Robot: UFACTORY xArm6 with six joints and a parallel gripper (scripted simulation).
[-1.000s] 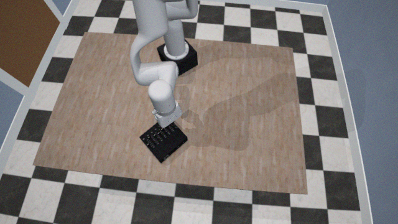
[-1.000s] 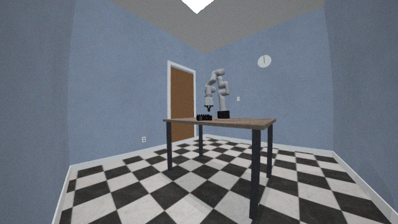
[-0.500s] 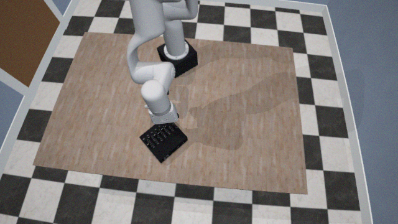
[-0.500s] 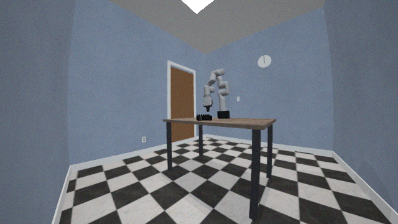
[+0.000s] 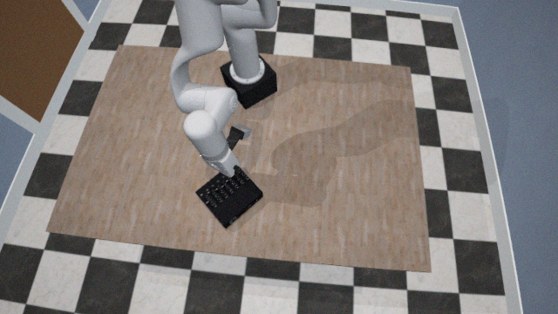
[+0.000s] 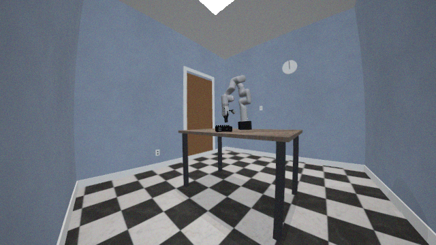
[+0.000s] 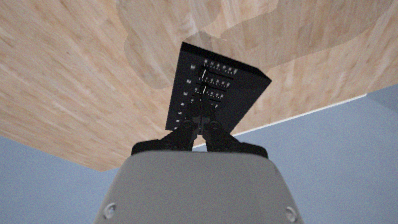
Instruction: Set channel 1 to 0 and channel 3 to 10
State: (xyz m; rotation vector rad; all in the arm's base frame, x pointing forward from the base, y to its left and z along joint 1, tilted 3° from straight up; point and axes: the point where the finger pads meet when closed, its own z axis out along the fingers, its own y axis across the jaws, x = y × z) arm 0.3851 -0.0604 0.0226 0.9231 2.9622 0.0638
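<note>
The black lighting desk stands flat on the wooden table, turned at an angle, with a row of several small faders on its top. My gripper is shut with nothing between the fingers. Its closed fingertips point down at the desk's far edge in the top view. In the wrist view they sit over the near end of the fader rows and hide the caps there. Whether they touch a cap is too small to tell.
The arm's black base block stands on the table behind the desk. The table's near edge shows in the wrist view just beyond the desk. A brown door is in the back wall.
</note>
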